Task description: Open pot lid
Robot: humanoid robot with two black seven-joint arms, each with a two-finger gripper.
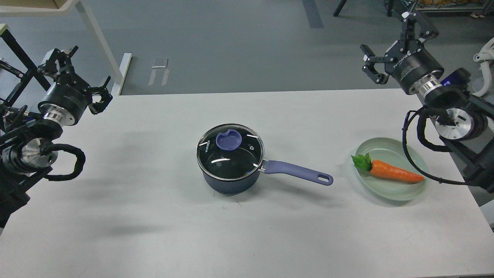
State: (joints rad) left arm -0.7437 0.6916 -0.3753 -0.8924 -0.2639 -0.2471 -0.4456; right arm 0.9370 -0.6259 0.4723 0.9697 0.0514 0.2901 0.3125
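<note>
The dark navy pot (231, 184) stands in the middle of the white table, its long lavender handle (297, 172) pointing right. The clear glass lid (230, 152) sits on the pot, covering it, with its lavender knob (228, 140) toward the back left. My left gripper (79, 75) is raised at the far left edge of the table, open and empty, well away from the pot. My right gripper (397, 42) is raised above the table's far right corner, open and empty, also far from the pot.
A pale green plate (393, 193) holding an orange toy carrot (393, 172) lies on the right, under my right arm's cable. The table's back edge (251, 92) runs behind the pot. A desk leg (100, 42) stands on the floor at back left.
</note>
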